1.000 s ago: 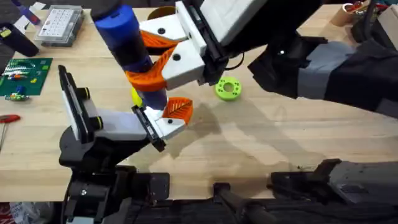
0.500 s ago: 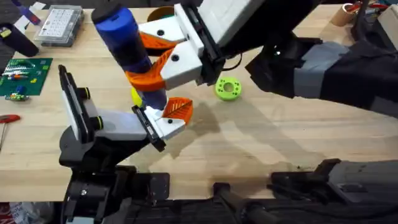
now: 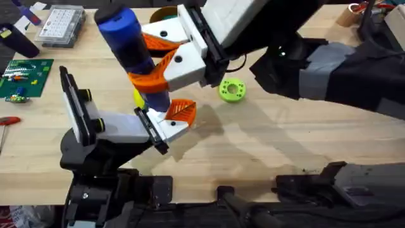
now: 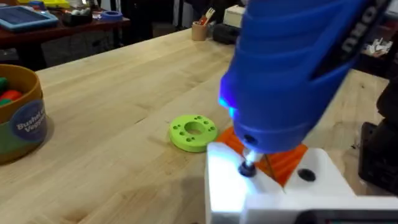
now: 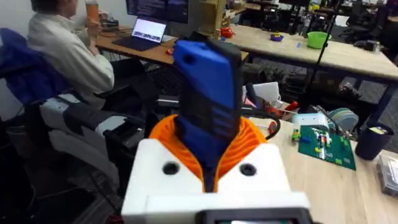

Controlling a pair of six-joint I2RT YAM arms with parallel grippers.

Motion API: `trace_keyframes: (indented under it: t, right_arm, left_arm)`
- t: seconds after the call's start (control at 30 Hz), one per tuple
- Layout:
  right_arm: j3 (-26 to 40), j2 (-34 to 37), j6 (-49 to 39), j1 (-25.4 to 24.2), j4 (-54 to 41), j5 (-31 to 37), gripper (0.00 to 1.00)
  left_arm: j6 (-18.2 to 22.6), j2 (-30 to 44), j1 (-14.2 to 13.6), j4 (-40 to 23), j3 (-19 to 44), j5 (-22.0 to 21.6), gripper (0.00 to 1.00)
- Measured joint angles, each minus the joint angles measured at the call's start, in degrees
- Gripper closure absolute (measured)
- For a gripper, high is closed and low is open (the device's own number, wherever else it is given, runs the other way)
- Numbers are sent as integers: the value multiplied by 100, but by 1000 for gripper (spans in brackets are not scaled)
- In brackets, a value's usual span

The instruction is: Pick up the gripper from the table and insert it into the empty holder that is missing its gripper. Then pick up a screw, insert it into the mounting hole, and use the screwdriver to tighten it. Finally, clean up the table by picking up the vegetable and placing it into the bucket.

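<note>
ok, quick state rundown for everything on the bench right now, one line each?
screwdriver: clamped in the right gripper, tilted, tip down on the screw, blue light on
gripper: seated in the holder, orange finger pointing out
left gripper: fingers closed
green ring: lying flat on the table, free
bucket: upright, vegetables inside

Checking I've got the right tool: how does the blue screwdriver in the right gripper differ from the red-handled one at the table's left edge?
The blue screwdriver is a thick cylinder; the red-handled screwdriver is thin. The blue screwdriver stands tilted, tip down, clamped by the right gripper; the red-handled screwdriver lies flat on the table, with nothing touching it. Both are over the table's left side.
</note>
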Motion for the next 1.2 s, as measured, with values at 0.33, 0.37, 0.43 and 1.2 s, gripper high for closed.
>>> trace_keyframes:
  t: [0.33, 0.37, 0.43, 1.2]
  right_arm:
    - [0, 0, 2, 0, -10, 0, 955]
    - [0, 0, 2, 0, -15, 0, 954]
    - [0, 0, 6, 0, -22, 0, 956]
    - [0, 0, 24, 0, -125, 24, 956]
  left_arm:
    - [0, -2, 0, 0, 0, 0, 986]
    - [0, -2, 0, 0, 0, 0, 986]
    - [0, -2, 0, 0, 0, 0, 986]
    - [-17, -1, 0, -2, 0, 11, 986]
